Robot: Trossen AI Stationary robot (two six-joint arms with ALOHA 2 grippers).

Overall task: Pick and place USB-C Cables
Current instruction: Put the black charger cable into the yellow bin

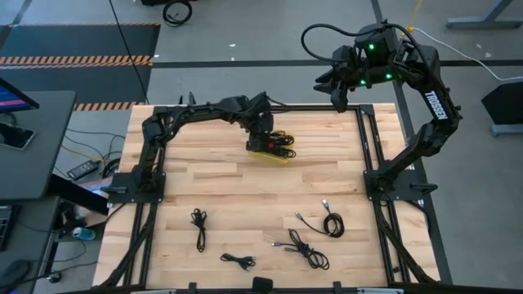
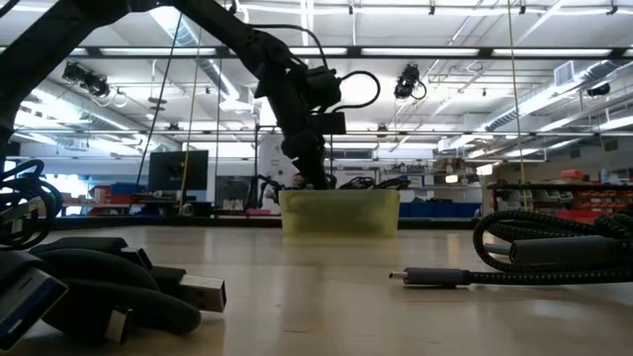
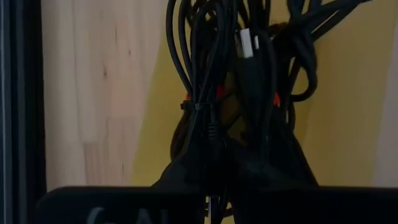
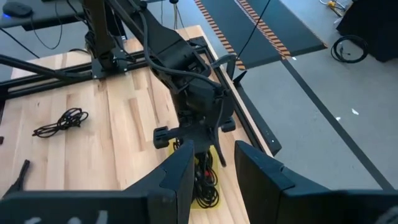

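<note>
A pale wooden bench [image 1: 221, 184] of jointed planks fills the middle of the high view, edged by a black metal frame [image 1: 366, 155]. On its far half sits a flat yellow tray [image 1: 274, 158]; in the low view the tray [image 2: 341, 214] shows as a shallow yellowish box standing on the bench top. The bench stands on a grey floor [image 1: 245, 65], where a dark mat bordered with orange and black hazard stripes [image 1: 78, 59] lies at the far left. A dark desk [image 1: 29, 147] stands beside the bench on the left, with a monitor [image 1: 12, 94] at its edge. Across the room, the low view shows ceiling strip lights [image 2: 475, 49] and shelving with blue bins [image 2: 445, 209].
</note>
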